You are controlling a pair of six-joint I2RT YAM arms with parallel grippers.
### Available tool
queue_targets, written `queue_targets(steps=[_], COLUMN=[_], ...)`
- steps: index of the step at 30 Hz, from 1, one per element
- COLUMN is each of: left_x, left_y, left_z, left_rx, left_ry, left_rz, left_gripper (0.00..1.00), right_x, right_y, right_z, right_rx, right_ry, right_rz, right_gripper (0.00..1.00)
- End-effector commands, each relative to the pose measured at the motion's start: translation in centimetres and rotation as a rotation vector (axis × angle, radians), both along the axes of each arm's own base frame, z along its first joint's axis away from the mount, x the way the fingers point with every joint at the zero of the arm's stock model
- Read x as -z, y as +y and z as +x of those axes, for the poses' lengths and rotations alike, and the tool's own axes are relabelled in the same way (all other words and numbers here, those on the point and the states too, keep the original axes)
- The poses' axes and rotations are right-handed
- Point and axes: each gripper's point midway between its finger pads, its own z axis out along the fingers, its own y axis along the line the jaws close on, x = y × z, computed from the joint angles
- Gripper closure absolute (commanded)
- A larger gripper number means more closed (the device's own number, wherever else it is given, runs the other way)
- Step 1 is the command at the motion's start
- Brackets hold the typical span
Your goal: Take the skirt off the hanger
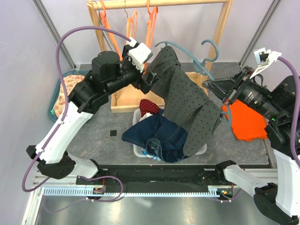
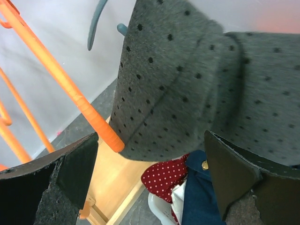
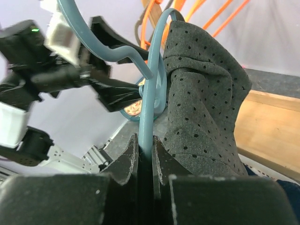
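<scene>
Two grippers. R gripper [image 3: 145, 152] clamped on teal hanger [image 3: 151, 93], 3 o'clock of skirt [image 1: 187, 93]. L gripper [image 2: 151, 161] spread wide, empty, at skirt's 10 o'clock.

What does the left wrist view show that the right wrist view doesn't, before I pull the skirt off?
Only the left wrist view: a red spotted cloth and a dark blue garment below the grey dotted skirt.
Only the right wrist view: the right gripper shut on the blue hanger, with the left arm beyond it.
Both: the left gripper open and gripping nothing, the skirt, part of the blue hanger, the orange hangers and the wooden box.
</scene>
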Motion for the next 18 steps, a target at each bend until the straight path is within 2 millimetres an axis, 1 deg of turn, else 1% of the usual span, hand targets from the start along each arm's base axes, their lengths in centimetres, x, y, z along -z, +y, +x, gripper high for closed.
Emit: queue_targets(steps=[1, 3, 5, 6, 7, 9, 10, 11, 12, 13, 14, 15, 16, 17, 18], left_x=[-1.6, -1.6, -1.7, -1.2, -1.0, -1.2, -0.9, -1.1, -0.9, -1.1, -1.2, -1.4, -1.5, -2.3, -2.6], left_y=[-0.5, -0.9, -2.1, -2.7, -3.6, -4.3, -4.9, -5.0, -5.3, -5.4, -5.4, -5.3, -5.2, -4.9, -4.7], left_z=[1.5, 1.3, 0.0, -0.6, -1.8, -2.8, -3.5, -3.9, -4.2, -5.0, -5.2, -5.3, -5.1, -5.3, -5.3], left_rx=[-0.061, -0.037, 0.064, 0.103, 0.19, 0.263, 0.317, 0.344, 0.372, 0.415, 0.429, 0.426, 0.409, 0.405, 0.403], left_ry=[-0.033, -0.028, -0.011, 0.014, 0.034, 0.037, 0.053, 0.05, 0.051, 0.054, 0.052, 0.05, 0.048, 0.033, 0.013], left_rz=[-0.077, -0.088, -0.101, -0.091, -0.088, -0.082, -0.075, -0.077, -0.066, -0.066, -0.062, -0.064, -0.065, -0.074, -0.068], left_gripper=[0.0, 0.0, 0.0, 0.0, 0.0, 0.0, 0.09, 0.19, 0.3, 0.61, 0.87, 0.98, 0.98, 0.98, 0.98], right_x=[-5.6, -5.9, -6.0, -6.0, -5.8, -5.7, -5.6, -5.5, -5.2, -5.0, -4.7, -4.5, -4.2, -4.1, -3.6], right_y=[-0.2, 0.0, 0.3, 0.3, 0.3, 0.3, 0.3, 0.2, 0.2, 0.2, 0.2, 0.1, -0.1, -0.2, -0.3], right_z=[-3.4, -3.9, -4.2, -4.3, -4.2, -4.3, -4.2, -4.2, -4.0, -3.8, -3.6, -3.4, -2.8, -2.7, -2.3], right_rx=[-0.05, -0.079, -0.1, -0.105, -0.104, -0.105, -0.102, -0.1, -0.095, -0.09, -0.08, -0.072, -0.049, -0.039, -0.027], right_ry=[-0.179, -0.188, -0.188, -0.191, -0.187, -0.184, -0.183, -0.18, -0.172, -0.166, -0.158, -0.154, -0.147, -0.142, -0.124], right_rz=[0.074, 0.084, 0.088, 0.09, 0.089, 0.087, 0.085, 0.085, 0.083, 0.079, 0.074, 0.07, 0.063, 0.058, 0.05], right_gripper=[1.0, 1.0, 1.0, 1.0, 1.0, 1.0, 1.0, 1.0, 1.0, 1.0, 1.0, 1.0, 1.0, 1.0, 1.0])
